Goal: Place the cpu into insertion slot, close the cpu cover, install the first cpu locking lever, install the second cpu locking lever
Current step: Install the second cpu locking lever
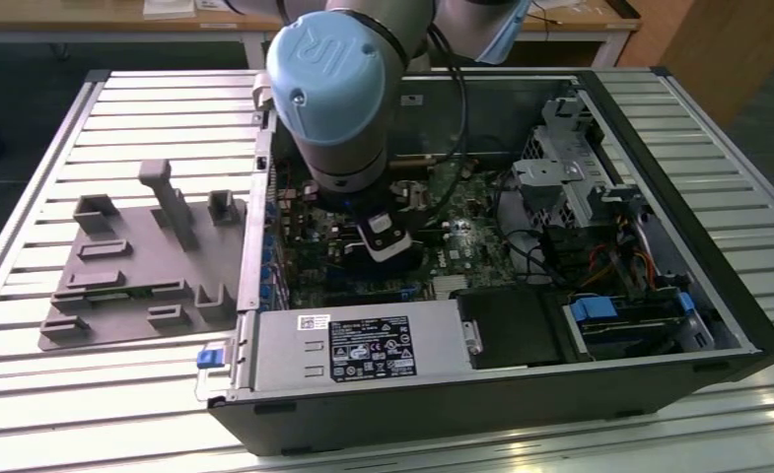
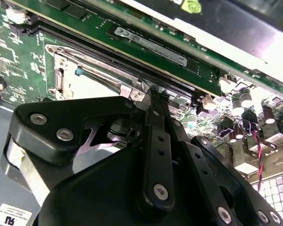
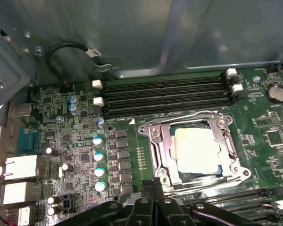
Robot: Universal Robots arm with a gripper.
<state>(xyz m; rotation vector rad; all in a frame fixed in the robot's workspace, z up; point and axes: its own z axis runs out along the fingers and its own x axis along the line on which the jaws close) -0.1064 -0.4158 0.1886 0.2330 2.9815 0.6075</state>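
The cpu (image 3: 197, 149), a pale silver square, lies in the insertion slot (image 3: 148, 129) on the green motherboard. Over it the cpu cover (image 3: 161, 153) lies flat, a silver frame with the chip showing through its cut-out. One thin wire locking lever (image 3: 188, 116) runs along one side of the frame, and another lever (image 3: 212, 182) runs along the opposite side, nearest my gripper. My gripper (image 3: 153, 188) sits shut just beside that edge of the socket, its black fingers together with nothing seen between them. In the second wrist view the gripper (image 2: 156, 96) hides much of the socket frame (image 2: 61, 70). In the exterior view the gripper (image 1: 384, 258) reaches down inside the open case.
Long black memory slots (image 3: 165, 96) lie beyond the socket, and a row of capacitors (image 3: 98, 155) beside it. A large card (image 2: 203, 14) stands close behind my gripper. The power supply (image 1: 354, 350) and drive cage (image 1: 584, 177) crowd the case. A grey fixture (image 1: 137, 256) sits on the exterior view's left.
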